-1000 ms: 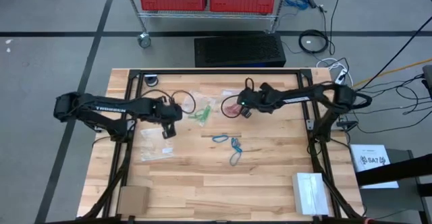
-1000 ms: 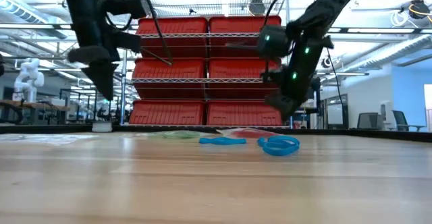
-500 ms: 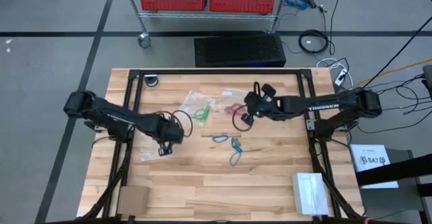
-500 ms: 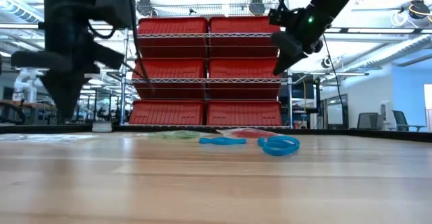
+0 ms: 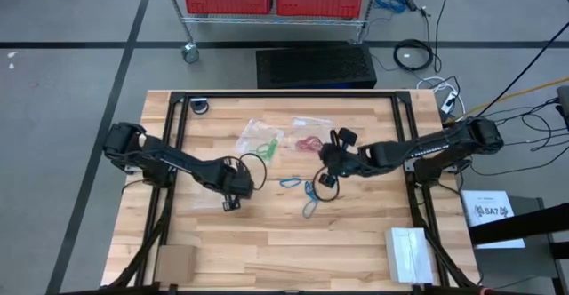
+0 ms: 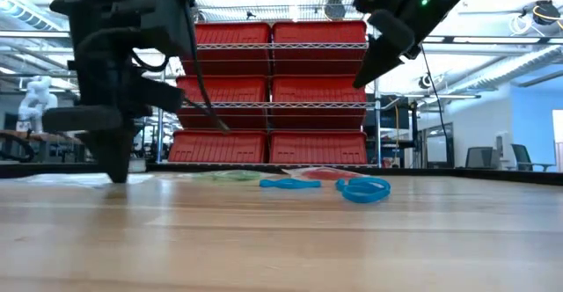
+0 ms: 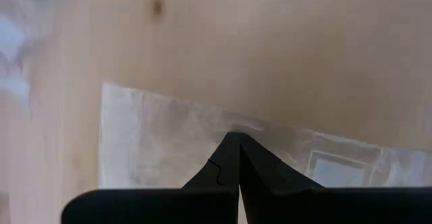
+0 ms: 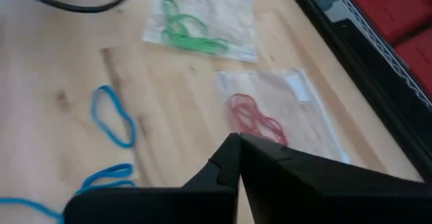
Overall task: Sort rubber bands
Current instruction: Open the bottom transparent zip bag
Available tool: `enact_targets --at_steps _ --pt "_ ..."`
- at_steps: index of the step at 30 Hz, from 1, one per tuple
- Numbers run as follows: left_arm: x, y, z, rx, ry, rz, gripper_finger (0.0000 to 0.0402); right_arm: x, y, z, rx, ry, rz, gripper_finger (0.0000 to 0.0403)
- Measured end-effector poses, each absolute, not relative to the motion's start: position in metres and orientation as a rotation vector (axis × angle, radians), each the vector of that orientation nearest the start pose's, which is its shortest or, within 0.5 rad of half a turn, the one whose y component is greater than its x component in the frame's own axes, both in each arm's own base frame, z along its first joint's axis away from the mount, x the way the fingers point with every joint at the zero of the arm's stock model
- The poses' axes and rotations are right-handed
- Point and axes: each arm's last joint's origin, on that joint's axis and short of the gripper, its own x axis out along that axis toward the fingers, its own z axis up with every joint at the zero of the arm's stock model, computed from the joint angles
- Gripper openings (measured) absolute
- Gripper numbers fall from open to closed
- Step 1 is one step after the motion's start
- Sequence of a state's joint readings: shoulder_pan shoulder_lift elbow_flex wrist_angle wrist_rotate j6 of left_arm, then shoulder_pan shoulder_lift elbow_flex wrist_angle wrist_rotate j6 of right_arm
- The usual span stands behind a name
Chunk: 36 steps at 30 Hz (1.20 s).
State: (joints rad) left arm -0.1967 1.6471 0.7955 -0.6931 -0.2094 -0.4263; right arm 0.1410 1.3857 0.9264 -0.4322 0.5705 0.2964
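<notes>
Several blue rubber bands (image 5: 308, 193) lie loose on the wood near the table's middle; they also show in the low view (image 6: 363, 189). Green bands (image 5: 264, 146) sit in one clear zip bag and red bands (image 5: 308, 143) in another (image 8: 270, 113). My left gripper (image 5: 232, 201) is shut, with its tips down on a third, clear zip bag (image 7: 169, 136). My right gripper (image 5: 325, 179) is shut and holds nothing. It hangs high above the table (image 6: 361, 79), just right of the blue bands. My left gripper comes from above, pointing down. Its shut fingertips (image 7: 233, 140) meet the clear bag near one edge (image 7: 202, 113). The bag lies flat on the table. In the low view the tips (image 6: 115, 178) reach the table top.
A white box (image 5: 409, 252) and a cardboard piece (image 5: 175, 262) sit by the near edge. Black frame rails (image 5: 289, 96) run around the table. A black cable loops beside my left wrist (image 5: 253, 163). Red bins on a wire shelf (image 6: 268, 98) stand beyond the far edge.
My left gripper moved toward the near edge and slightly right, then dropped until its tips reached the table at the clear bag. My right gripper rose and moved toward the near edge, from over the red-band bag to beside the blue bands.
</notes>
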Motion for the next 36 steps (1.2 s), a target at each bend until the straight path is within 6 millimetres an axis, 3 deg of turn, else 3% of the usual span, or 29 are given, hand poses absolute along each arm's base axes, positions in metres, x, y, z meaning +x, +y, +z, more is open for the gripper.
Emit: enact_targets --at_steps 6,12,16,20,24,30,36 --pt "0.262 -0.037 0.129 -0.027 1.342 0.286 0.0003 0.274 0.033 0.237 -0.052 0.766 -0.483 0.0" --pt "0.291 -0.027 0.141 -0.009 1.122 0.195 0.0003 0.274 0.034 0.237 -0.06 0.767 -0.478 0.0" --pt "0.305 -0.025 0.161 0.035 1.086 0.168 0.0002 0.274 0.035 0.237 -0.08 0.772 -0.468 0.0" --pt "0.295 -0.034 0.185 0.075 1.207 0.184 0.0002 0.273 0.038 0.237 -0.105 0.776 -0.449 0.0" --pt "0.27 -0.044 0.194 0.058 1.378 0.273 0.0002 0.272 0.044 0.237 -0.113 0.775 -0.427 0.0" --pt "0.235 -0.065 0.173 0.032 1.563 0.325 0.0002 0.271 0.056 0.236 -0.077 0.778 -0.35 0.0" --pt "0.226 -0.073 0.143 -0.055 1.501 0.28 0.0002 0.274 0.066 0.237 -0.032 0.761 -0.237 0.0"
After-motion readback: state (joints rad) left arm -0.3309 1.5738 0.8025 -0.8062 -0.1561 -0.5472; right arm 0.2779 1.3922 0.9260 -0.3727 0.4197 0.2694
